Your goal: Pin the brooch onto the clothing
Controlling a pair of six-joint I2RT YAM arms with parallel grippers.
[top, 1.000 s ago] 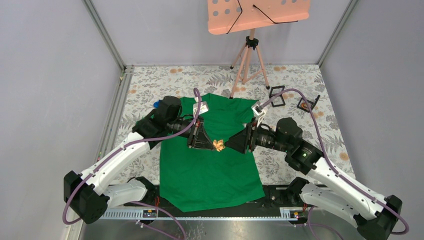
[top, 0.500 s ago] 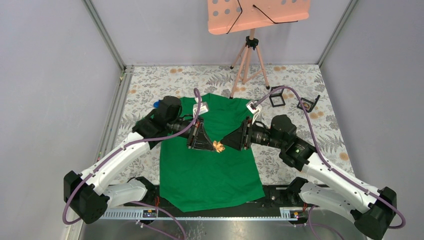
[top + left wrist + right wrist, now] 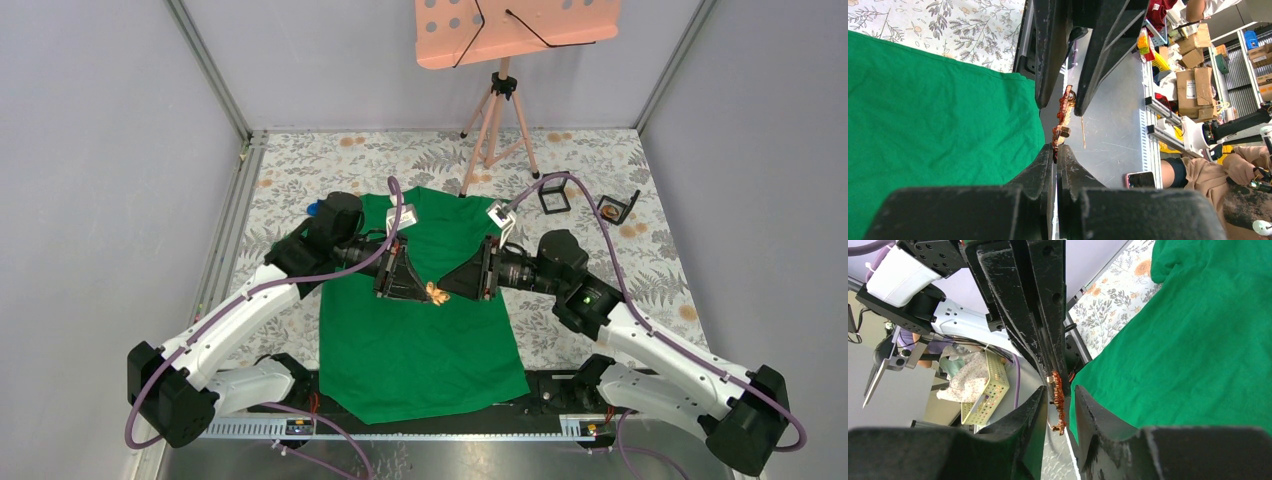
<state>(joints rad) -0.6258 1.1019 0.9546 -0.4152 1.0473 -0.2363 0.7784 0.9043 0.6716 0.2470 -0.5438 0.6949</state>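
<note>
The clothing, a bright green T-shirt (image 3: 420, 330), lies flat on the flowered cloth between the arms. It also shows in the left wrist view (image 3: 933, 105) and the right wrist view (image 3: 1198, 350). The brooch (image 3: 436, 292) is small, orange and copper, held above the shirt's chest. My left gripper (image 3: 428, 290) is shut on the brooch's edge (image 3: 1062, 125). My right gripper (image 3: 445, 291) is open, its two fingers either side of the brooch (image 3: 1058, 400) without closing on it. A thin pin (image 3: 1082, 133) sticks out beside the brooch.
An orange music stand (image 3: 515, 30) on a tripod stands at the back. Two small black display stands (image 3: 553, 195) (image 3: 617, 208) sit at the right rear on the flowered cloth (image 3: 600, 160). A black rail (image 3: 560, 395) runs along the near edge.
My right arm has moved left toward the left gripper, bringing its open fingers around the brooch. The left arm and the brooch have stayed in place.
</note>
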